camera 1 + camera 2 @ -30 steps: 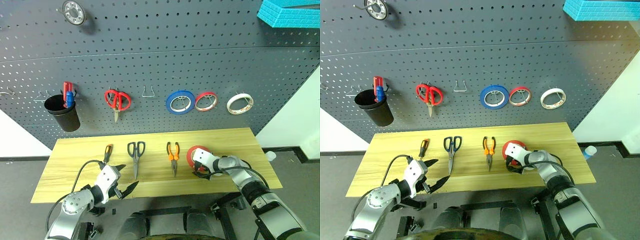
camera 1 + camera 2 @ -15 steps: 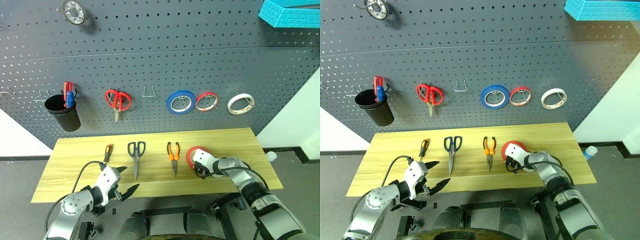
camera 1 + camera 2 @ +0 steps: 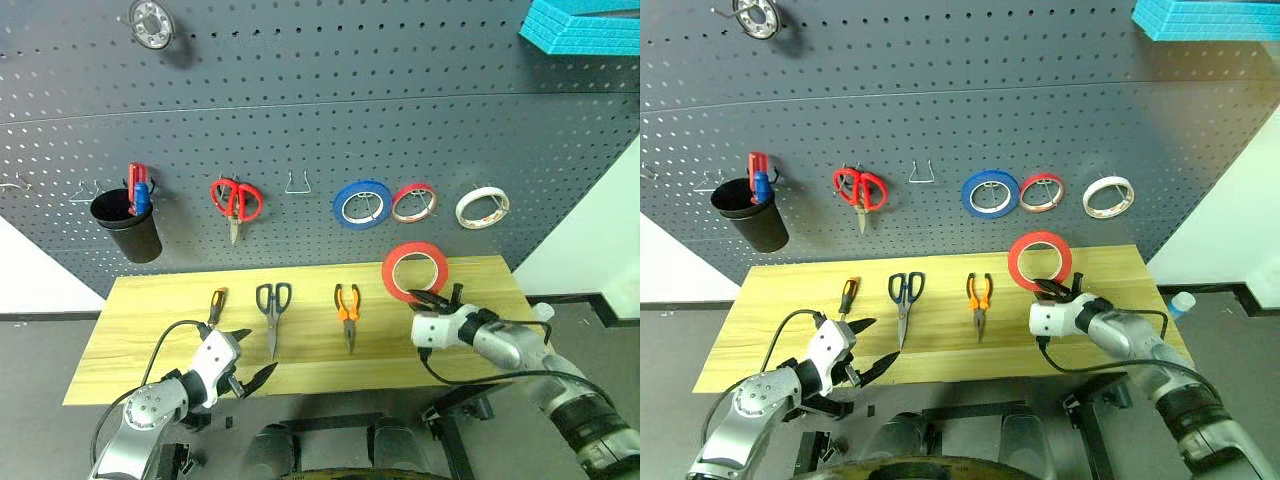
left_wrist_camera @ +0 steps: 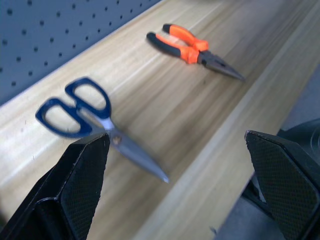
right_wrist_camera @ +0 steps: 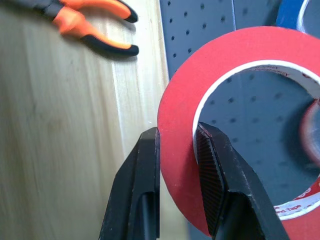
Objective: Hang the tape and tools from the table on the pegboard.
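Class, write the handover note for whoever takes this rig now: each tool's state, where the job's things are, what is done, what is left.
Right tool: shut on the red tape, held upright above the table, in front of the pegboard.
Left tool: open, empty, at the table's near edge.
Screwdriver, blue scissors and pliers lie on the table.
Done: tape picked up.
Left: hang the tape, then all three tools.

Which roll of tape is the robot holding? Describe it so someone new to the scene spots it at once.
Find the wooden table below the grey pegboard. Above the table's right end, the right hand pinches the tape upright by its wall. It is wide and solid red, off any hook, unlike the blue roll, thin red-rimmed roll and white roll hanging above.
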